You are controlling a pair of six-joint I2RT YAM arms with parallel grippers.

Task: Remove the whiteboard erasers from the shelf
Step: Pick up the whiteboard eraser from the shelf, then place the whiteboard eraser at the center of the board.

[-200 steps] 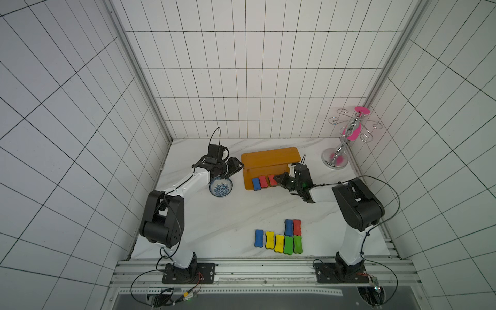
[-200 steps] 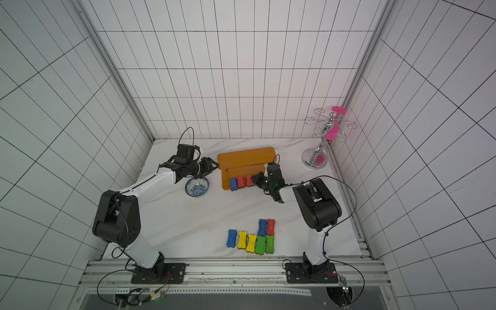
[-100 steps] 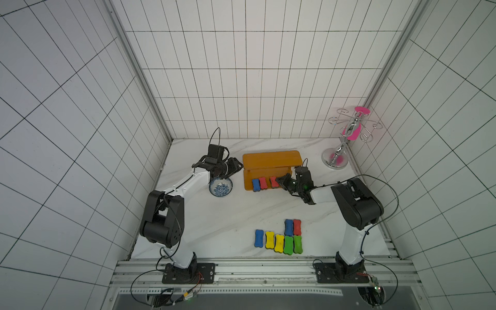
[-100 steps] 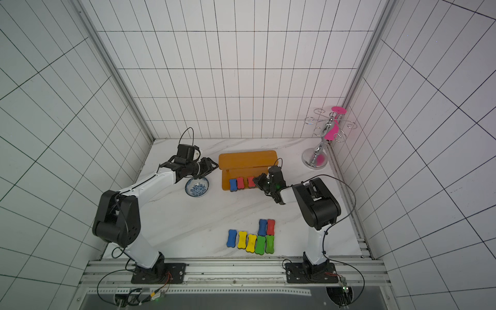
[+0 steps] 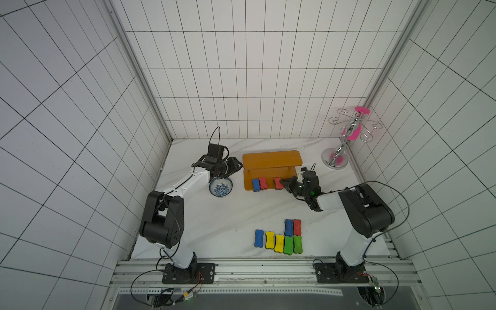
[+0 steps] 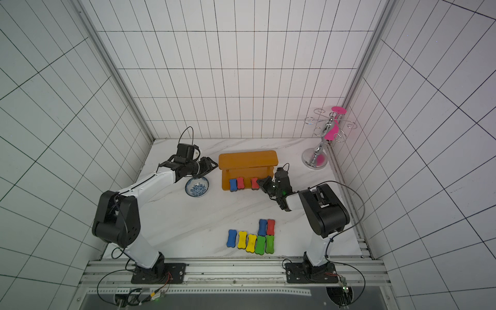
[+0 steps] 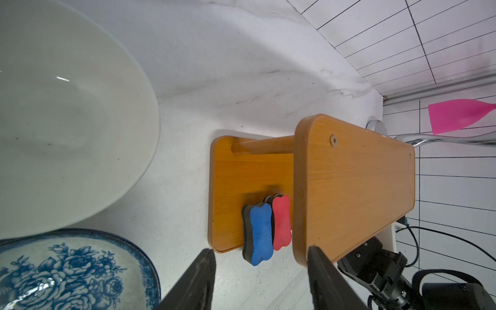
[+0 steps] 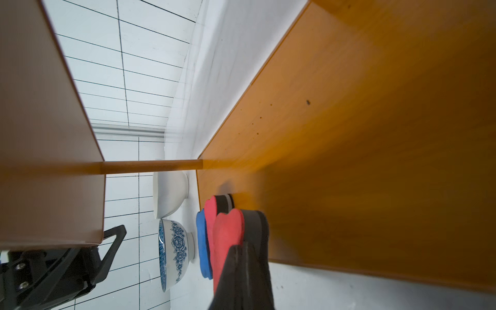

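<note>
Right pincer (image 5: 284, 184) clenched on the red bone-shaped foam eraser (image 5: 277, 183) at the near edge of the orange-brown two-tier wooden shelf's (image 5: 271, 159) lower board (image 7: 230, 171). Draw it nearward, level, clear of the upper board (image 7: 354, 188). Left pincer (image 5: 236, 167) released, empty.

Arms: white links (image 5: 188, 180), black joints (image 5: 367, 212).
Hands: left hand (image 5: 239, 168), right hand (image 5: 283, 184), black.
Cables (image 5: 407, 212): black loops near the silver rail (image 5: 268, 268).
</note>
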